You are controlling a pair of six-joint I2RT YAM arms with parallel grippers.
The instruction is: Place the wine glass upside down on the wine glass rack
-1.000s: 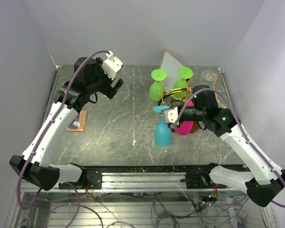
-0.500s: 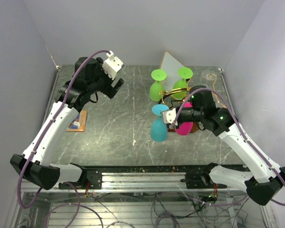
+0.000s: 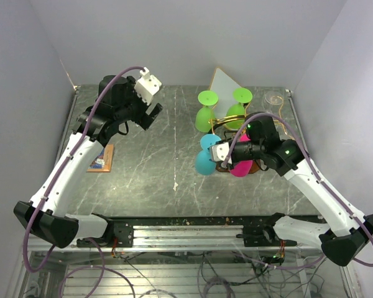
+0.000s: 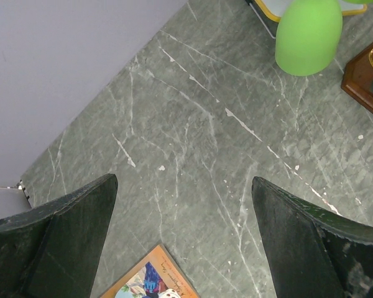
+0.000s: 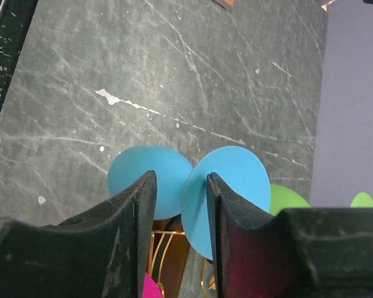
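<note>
My right gripper (image 3: pixel 221 153) is opening around the stem of a blue wine glass (image 3: pixel 204 161), tilted just left of the wine glass rack (image 3: pixel 226 120), a gold wire stand on a brown wooden base. In the right wrist view the gripper (image 5: pixel 180 181) has the blue bowl (image 5: pixel 146 180) on its left and the blue foot disc (image 5: pixel 233 186) on its right, with gold wire (image 5: pixel 156 248) below. Two green glasses (image 3: pixel 204 117) and a pink glass (image 3: pixel 241 166) hang on the rack. My left gripper (image 3: pixel 150 115) is open and empty over the far left of the table.
A white gold-edged diamond panel (image 3: pixel 225 81) stands behind the rack. A clear glass (image 3: pixel 273 98) sits at the far right corner. An orange card (image 3: pixel 101 158) lies at the left, also in the left wrist view (image 4: pixel 152 280), between the open gripper (image 4: pixel 183 186) fingers. A green glass (image 4: pixel 308 34) shows there too.
My right gripper has moved down a little and begun to open around the blue glass. The left arm has not moved.
</note>
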